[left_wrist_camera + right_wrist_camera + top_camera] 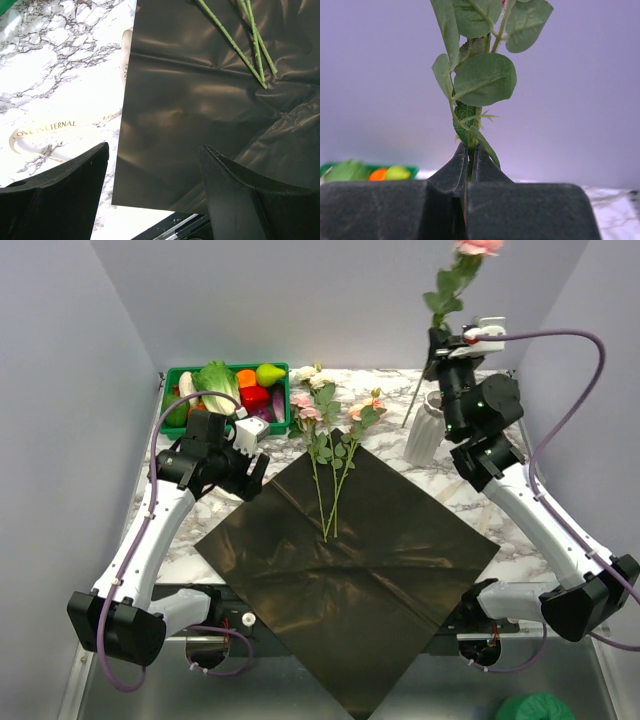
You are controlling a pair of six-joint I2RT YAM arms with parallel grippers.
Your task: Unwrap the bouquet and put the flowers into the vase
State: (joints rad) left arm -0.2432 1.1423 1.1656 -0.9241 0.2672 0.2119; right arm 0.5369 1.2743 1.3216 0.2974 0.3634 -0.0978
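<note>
The bouquet lies undone. Its dark paper (345, 560) is spread flat as a diamond, and several flowers (330, 445) rest across its far corner, stems pointing toward me. My right gripper (439, 340) is raised high and shut on the stem of one pink rose (478, 246), which stands upright. In the right wrist view the jaws (470, 150) pinch the stem just under its leaves (482, 80). The stem's lower end hangs just left of the white ribbed vase (424, 432). My left gripper (252, 472) hovers open over the paper's left edge (200, 110), holding nothing.
A green crate of toy vegetables (226, 390) stands at the back left. A cream ribbon printed "LOVE IS ETERNAL" (45, 127) lies on the marble left of the paper. The paper's near corner overhangs the table's front edge.
</note>
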